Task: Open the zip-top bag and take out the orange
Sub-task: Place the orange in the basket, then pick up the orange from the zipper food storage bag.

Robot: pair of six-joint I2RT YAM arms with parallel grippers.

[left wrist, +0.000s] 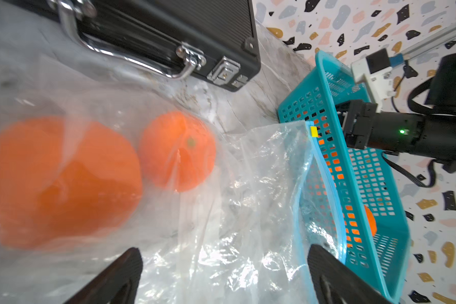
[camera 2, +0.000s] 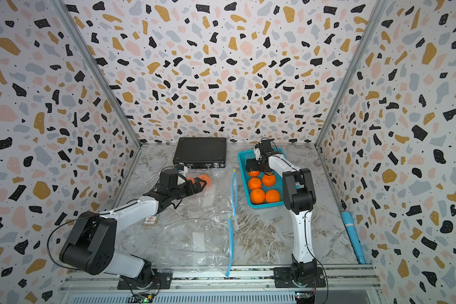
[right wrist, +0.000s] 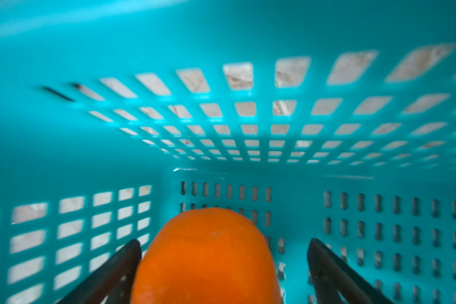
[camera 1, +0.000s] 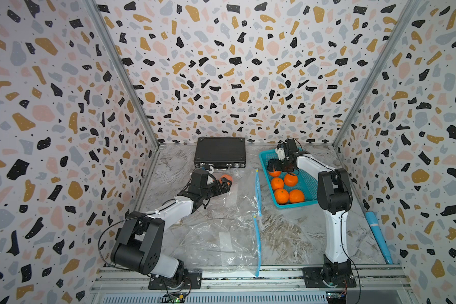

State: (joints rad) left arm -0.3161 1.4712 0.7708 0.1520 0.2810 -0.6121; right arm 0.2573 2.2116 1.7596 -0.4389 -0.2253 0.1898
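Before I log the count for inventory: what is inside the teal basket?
In the basket, four oranges lie in plain view; a fifth sits within the open right gripper. Whatever the gripper covers from above is hidden.

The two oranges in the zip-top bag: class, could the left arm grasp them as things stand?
Probably not directly: the left end effector is open and near, but the zip-top bag film covers the oranges; its zip mouth faces the basket.
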